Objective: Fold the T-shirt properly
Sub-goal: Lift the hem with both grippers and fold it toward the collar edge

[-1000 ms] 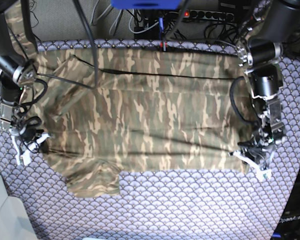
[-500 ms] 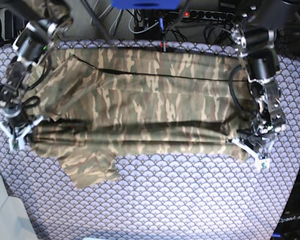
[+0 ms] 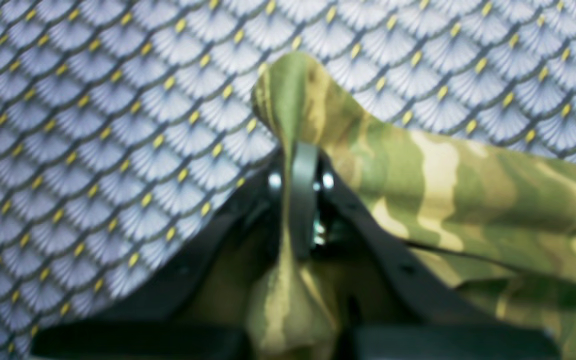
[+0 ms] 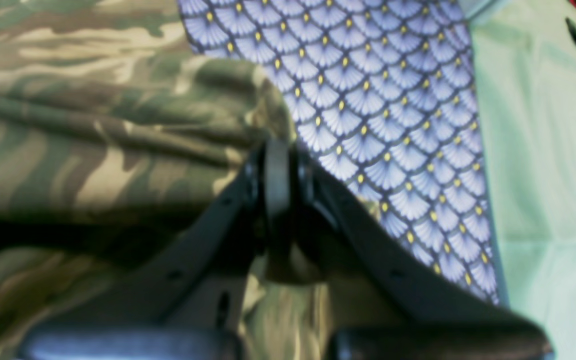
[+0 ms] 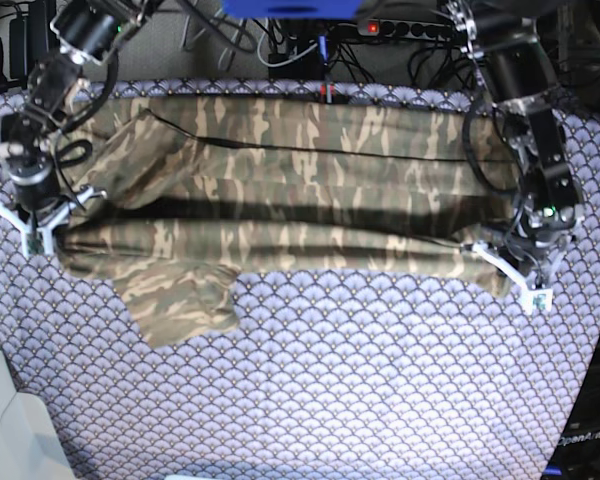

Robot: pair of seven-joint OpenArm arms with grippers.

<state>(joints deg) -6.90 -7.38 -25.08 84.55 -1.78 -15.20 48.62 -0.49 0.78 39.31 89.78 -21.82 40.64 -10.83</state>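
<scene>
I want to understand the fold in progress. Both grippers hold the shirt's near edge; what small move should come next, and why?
Probably carry the lifted edge a little farther toward the far side. The left gripper and right gripper are shut on the T-shirt, whose front hem hangs raised and not yet laid over the flat back part.

The T-shirt [image 5: 280, 190] lies across the tablecloth's [image 5: 360, 390] far half; one sleeve [image 5: 175, 300] points nearward.

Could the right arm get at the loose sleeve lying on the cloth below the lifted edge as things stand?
Probably not now. The right gripper is shut on the T-shirt, holding its lifted edge, so it is not free. The sleeve lies flat on the tablecloth nearby with nothing over it.
</scene>
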